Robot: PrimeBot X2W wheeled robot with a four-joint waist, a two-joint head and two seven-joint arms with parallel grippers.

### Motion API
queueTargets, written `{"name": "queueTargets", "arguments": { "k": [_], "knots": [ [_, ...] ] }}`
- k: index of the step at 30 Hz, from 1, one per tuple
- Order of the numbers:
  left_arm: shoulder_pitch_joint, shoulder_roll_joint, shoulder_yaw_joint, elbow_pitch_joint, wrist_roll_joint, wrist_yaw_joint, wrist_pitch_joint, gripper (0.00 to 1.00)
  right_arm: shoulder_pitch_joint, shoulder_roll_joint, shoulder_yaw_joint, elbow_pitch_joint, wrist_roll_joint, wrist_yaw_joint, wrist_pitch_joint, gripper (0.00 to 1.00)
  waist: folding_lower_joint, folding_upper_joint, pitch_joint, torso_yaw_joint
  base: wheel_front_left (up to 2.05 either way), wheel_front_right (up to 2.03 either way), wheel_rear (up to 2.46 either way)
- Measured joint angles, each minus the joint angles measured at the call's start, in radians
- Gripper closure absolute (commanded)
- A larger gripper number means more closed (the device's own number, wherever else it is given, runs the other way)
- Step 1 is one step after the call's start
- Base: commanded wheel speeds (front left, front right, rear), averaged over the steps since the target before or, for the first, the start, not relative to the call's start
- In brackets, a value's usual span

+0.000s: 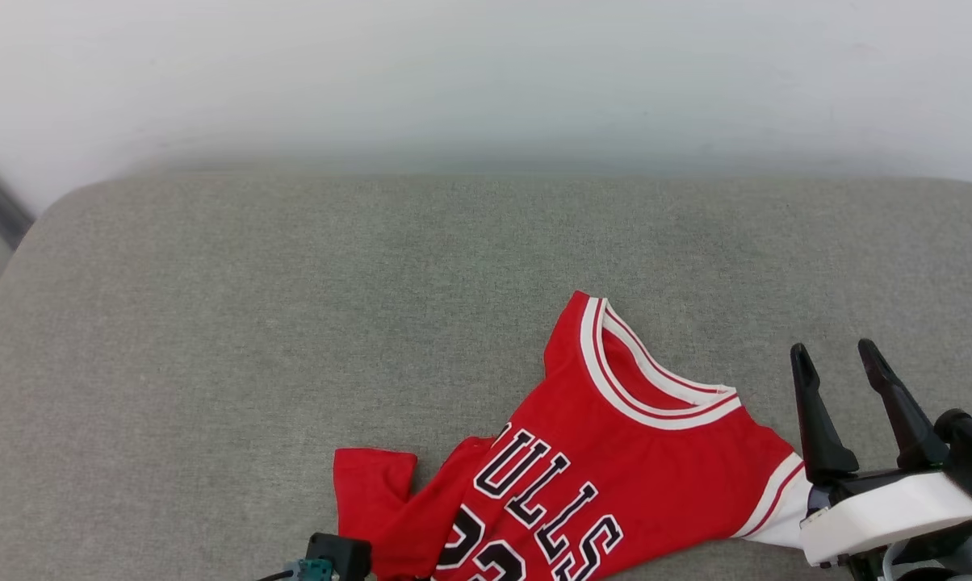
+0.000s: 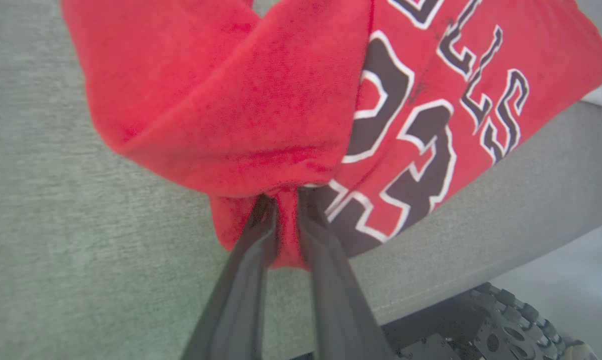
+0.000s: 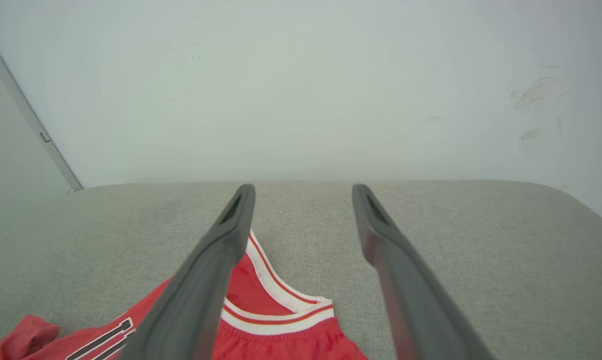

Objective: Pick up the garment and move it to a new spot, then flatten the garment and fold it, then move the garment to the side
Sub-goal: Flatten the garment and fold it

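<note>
One garment [image 1: 655, 468] lies diagonally, collar far-right; left jaws clamp it, right jaws apart.

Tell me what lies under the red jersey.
The jersey lies on the grey cushion, which shows beside and beyond it. The left gripper is shut on a bunched red fold at its near edge. Anything beneath the cloth itself is covered.

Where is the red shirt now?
Head view: the shirt lies at the near edge of the cushion, right of centre, pinched by the left gripper, beside the open right gripper.
</note>
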Motion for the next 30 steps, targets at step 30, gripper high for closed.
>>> {"name": "queueTargets", "arguments": {
  "k": [30],
  "knots": [
    [-0.604, -0.043, -0.089, 0.302, -0.017, -0.254, 0.208, 0.0, -0.038, 0.0, 0.02, -0.009, 0.021, 0.0, 0.024, 0.0, 0.0001, 0.0, 0.09, -0.151, 0.0, 0.0, 0.0]
  ]
}}
